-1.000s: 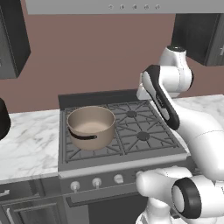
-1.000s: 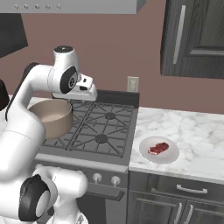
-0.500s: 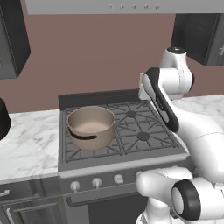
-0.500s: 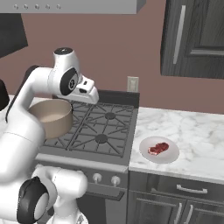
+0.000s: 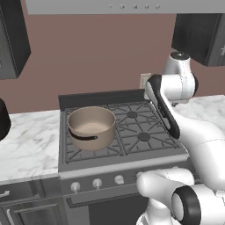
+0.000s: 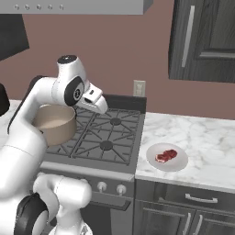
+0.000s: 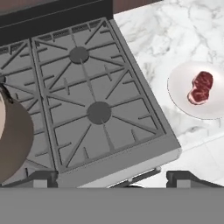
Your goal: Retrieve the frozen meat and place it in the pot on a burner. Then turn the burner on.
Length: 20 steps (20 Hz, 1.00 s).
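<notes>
Op: Hand view first — what did you have under you?

Obs: You looked down on the stove grate (image 7: 94,92), with the frozen meat (image 7: 200,87) lying on the plate (image 7: 181,94) on the marble counter (image 7: 170,30) to the stove's right.

Op: And the gripper?

Obs: Your gripper (image 7: 111,178) hung above the stove's front edge, fingers (image 7: 41,178) spread wide, pinching nothing.

Op: Where was the pot?

Obs: The pot (image 5: 91,127) sat on the front-left burner, well apart from the meat. From the right base view, your hand (image 6: 93,99) hovered over the burners, above and beside the pot.
</notes>
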{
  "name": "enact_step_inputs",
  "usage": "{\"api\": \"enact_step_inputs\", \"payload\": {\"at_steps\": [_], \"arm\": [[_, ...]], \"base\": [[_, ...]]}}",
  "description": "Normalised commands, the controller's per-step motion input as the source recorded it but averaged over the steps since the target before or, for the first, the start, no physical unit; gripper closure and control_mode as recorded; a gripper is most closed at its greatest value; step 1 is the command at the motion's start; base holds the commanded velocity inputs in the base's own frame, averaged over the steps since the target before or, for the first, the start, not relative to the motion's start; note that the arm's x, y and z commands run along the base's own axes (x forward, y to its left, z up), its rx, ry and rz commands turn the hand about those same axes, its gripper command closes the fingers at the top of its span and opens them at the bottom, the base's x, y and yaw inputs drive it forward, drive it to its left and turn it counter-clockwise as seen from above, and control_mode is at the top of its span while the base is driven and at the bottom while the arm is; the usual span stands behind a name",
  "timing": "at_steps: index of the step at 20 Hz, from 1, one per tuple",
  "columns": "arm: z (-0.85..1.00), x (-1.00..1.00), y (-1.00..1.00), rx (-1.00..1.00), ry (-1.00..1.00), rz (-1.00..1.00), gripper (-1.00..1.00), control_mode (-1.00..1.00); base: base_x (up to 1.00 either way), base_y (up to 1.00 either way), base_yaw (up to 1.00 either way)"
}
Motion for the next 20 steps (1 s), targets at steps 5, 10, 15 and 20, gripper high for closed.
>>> {"api": "enact_step_inputs", "payload": {"at_steps": [5,10,15,20], "arm": [[-0.06,0.0,-0.35,0.0,0.0,-0.19,-1.0,-1.0],[-0.15,0.0,-0.44,0.0,0.0,-0.15,-1.0,-1.0],[-0.18,0.0,-0.46,0.0,0.0,-0.13,-1.0,-1.0],[-0.16,0.0,-0.45,0.0,0.0,-0.11,-1.0,-1.0]], "base": [[0.0,0.0,0.0],[0.0,0.0,0.0],[0.0,0.0,0.0],[0.0,0.0,0.0]]}}
